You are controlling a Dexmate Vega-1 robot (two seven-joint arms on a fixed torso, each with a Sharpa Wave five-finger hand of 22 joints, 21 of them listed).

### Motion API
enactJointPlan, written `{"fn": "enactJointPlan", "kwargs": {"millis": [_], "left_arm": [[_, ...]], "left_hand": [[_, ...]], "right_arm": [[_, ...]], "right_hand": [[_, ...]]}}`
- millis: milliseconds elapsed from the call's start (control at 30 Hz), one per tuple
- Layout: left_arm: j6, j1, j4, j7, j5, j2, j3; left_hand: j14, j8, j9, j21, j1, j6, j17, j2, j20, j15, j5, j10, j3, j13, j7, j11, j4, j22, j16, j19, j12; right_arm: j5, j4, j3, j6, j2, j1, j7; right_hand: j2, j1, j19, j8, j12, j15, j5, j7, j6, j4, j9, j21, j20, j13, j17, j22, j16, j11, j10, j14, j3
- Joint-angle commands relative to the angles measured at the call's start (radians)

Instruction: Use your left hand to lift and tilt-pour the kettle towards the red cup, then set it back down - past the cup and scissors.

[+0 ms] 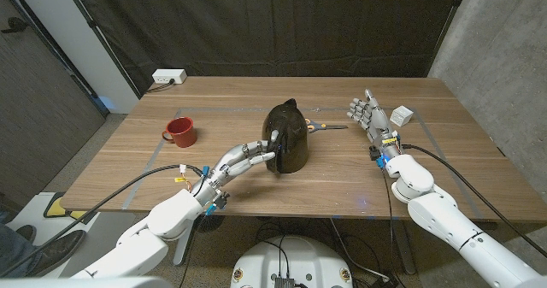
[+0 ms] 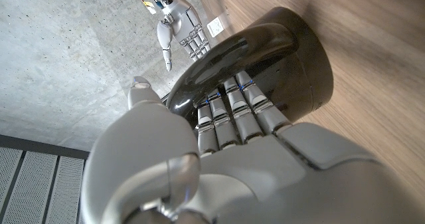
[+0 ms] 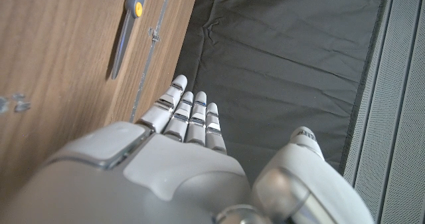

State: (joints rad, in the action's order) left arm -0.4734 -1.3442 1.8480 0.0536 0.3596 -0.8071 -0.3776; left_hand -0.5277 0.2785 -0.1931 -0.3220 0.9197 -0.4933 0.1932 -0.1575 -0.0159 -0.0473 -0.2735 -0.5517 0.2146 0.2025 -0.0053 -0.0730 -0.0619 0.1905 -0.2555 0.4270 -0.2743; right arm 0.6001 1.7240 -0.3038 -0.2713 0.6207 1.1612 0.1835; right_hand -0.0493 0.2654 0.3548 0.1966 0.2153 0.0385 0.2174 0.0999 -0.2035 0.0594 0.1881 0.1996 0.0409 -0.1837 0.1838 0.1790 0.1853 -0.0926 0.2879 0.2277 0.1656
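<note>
The black kettle [image 1: 288,137] stands upright at the table's middle. My left hand [image 1: 248,158] reaches to its handle from the near left; in the left wrist view its fingers [image 2: 232,114] lie straight against the handle of the kettle [image 2: 292,58], with the thumb held apart, not closed around it. The red cup [image 1: 181,132] stands to the left of the kettle. Scissors [image 1: 320,126] with a yellow and grey handle lie just behind the kettle on its right, also seen as scissors [image 3: 129,24]. My right hand [image 1: 369,115] stands upright on the right, fingers apart, holding nothing.
A small white box [image 1: 402,115] sits right of my right hand. A white power strip [image 1: 169,77] lies at the far left corner. Dark curtains hang behind the table [image 1: 256,96]. Bare wood stretches in front of the kettle and at the far middle.
</note>
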Motion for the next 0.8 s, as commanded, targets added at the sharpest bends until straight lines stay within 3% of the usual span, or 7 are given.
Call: {"fn": "enactJointPlan", "kwargs": {"millis": [33, 467, 567, 800], "left_arm": [[0.046, 0.027, -0.003, 0.009, 0.007, 0.007, -0.028], [0.046, 0.051, -0.014, 0.008, 0.007, 0.025, -0.047], [0.046, 0.051, -0.007, -0.007, 0.003, 0.034, -0.046], [0.059, 0.044, 0.016, -0.053, -0.007, 0.051, -0.039]], "left_hand": [[-0.012, 0.008, -0.003, -0.007, 0.000, -0.013, 0.004, -0.002, 0.007, -0.026, 0.002, -0.015, -0.005, 0.004, -0.002, -0.004, 0.000, 0.004, -0.005, 0.011, 0.000], [-0.040, 0.009, -0.004, -0.013, 0.006, -0.036, 0.005, -0.005, 0.004, -0.031, 0.011, -0.039, -0.012, 0.004, -0.005, -0.011, 0.001, 0.004, -0.009, 0.031, -0.001], [-0.076, 0.016, -0.004, -0.020, 0.012, -0.067, 0.005, -0.007, 0.005, -0.038, 0.017, -0.064, -0.018, 0.004, -0.011, -0.018, 0.002, 0.005, -0.018, 0.050, -0.004], [-0.222, 0.045, -0.005, -0.059, 0.060, -0.202, 0.005, -0.019, -0.009, -0.079, 0.042, -0.202, -0.062, 0.008, -0.031, -0.047, -0.003, 0.008, -0.046, 0.145, -0.026]], "right_arm": [[0.002, 0.008, 0.009, -0.005, 0.009, 0.015, 0.000], [0.005, 0.003, 0.010, -0.007, 0.010, 0.012, -0.008], [0.005, 0.000, 0.010, -0.010, 0.009, 0.010, -0.011], [0.012, -0.009, 0.009, -0.011, 0.007, 0.007, -0.019]], "right_hand": [[0.013, 0.001, 0.009, 0.003, 0.004, 0.005, 0.000, -0.003, -0.008, 0.001, 0.003, 0.004, 0.014, -0.004, 0.002, 0.005, 0.004, -0.002, 0.011, 0.010, -0.006], [0.014, 0.002, 0.011, 0.003, 0.005, 0.003, 0.000, -0.004, -0.010, 0.002, 0.003, 0.005, 0.014, -0.004, 0.002, 0.005, 0.005, 0.000, 0.016, 0.013, -0.007], [0.014, 0.002, 0.012, 0.003, 0.005, 0.003, 0.000, -0.004, -0.011, 0.002, 0.003, 0.005, 0.013, -0.004, 0.002, 0.005, 0.005, -0.001, 0.016, 0.015, -0.008], [0.014, 0.002, 0.016, 0.003, 0.007, 0.003, 0.000, -0.005, -0.012, 0.003, 0.003, 0.006, 0.013, -0.004, 0.002, 0.005, 0.008, 0.001, 0.021, 0.022, -0.009]]}}
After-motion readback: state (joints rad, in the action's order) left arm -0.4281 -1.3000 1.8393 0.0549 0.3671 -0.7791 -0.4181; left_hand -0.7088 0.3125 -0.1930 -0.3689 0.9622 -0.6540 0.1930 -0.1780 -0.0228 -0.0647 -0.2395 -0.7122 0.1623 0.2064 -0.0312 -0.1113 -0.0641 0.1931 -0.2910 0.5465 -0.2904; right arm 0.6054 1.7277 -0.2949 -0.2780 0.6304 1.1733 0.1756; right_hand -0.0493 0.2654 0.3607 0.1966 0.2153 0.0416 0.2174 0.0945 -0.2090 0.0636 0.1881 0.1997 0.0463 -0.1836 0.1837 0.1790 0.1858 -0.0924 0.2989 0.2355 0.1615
